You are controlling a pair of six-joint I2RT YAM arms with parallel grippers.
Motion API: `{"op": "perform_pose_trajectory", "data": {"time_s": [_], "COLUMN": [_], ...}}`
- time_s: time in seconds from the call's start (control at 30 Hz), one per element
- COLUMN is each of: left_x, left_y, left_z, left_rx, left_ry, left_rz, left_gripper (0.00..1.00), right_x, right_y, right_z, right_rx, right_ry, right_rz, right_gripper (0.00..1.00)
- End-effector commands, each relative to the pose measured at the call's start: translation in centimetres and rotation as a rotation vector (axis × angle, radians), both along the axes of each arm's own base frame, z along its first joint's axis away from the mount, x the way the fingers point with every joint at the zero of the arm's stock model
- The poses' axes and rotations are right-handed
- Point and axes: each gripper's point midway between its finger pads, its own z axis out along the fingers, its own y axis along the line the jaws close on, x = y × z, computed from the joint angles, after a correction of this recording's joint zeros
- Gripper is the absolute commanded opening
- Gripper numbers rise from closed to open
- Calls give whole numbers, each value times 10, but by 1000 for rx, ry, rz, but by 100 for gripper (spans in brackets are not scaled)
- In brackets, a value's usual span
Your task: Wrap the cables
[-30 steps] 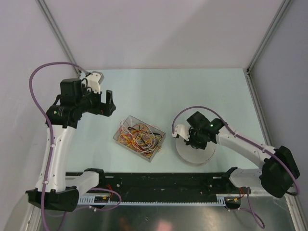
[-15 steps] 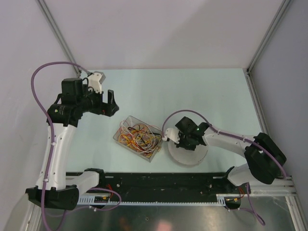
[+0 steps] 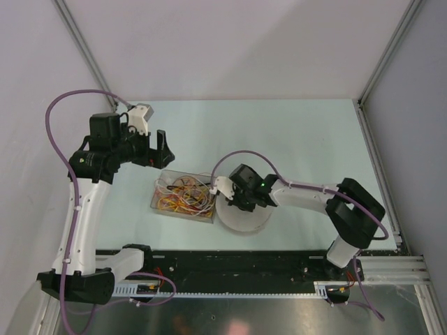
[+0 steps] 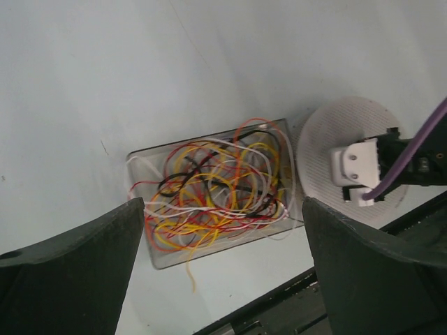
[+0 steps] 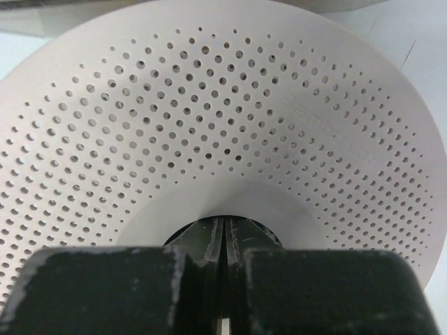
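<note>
- Fingers (image 4: pixel 70 272) of the left gripper (image 3: pixel 157 152) stand wide apart and hold nothing; they hang above the box (image 4: pixel 137 156).
- Right gripper (image 5: pixel 222 244): fingers are pressed fully together at the hub of the spool (image 5: pixel 279 139), with nothing visible between them. Whether the tips enter the hub cannot be told.
- Cables (image 4: pixel 209 195) lie in a loose tangle inside the clear box, on the table in front of the left arm. One yellow end (image 4: pixel 190 276) trails out over the box wall.
- Spool position: flat on the table, just beside or touching the right end of the box.
- Handling, judged: each cable is very light, limp and string-thin. Loops interlock, so lifting one is likely to drag its neighbours and may shift the light box.
- Grip point, judged: take a single free end, such as the trailing yellow one, or a raised top loop. Close fully, because so thin a strand can slip from the pads.
</note>
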Motion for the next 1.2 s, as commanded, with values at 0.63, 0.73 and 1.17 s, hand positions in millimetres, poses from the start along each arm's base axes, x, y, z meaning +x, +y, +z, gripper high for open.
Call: {"op": "perform_pose_trajectory", "data": {"time_s": [0.63, 0.73, 1.17], "left_x": [26, 32, 28], "left_y": [14, 19, 19], "left_z": [7, 2, -8], "left_rx": [-49, -17, 67], "left_ry": [8, 8, -15], "left_rz": [214, 219, 108], "left_gripper": [99, 99, 100], "right_x": [91, 90, 99], "right_y": [64, 42, 48], "right_z": [4, 7, 108], "right_rx": [86, 65, 267], "right_ry": [-48, -2, -167], "right_rz": [-125, -154, -177], "right_gripper": [0, 0, 10]}}
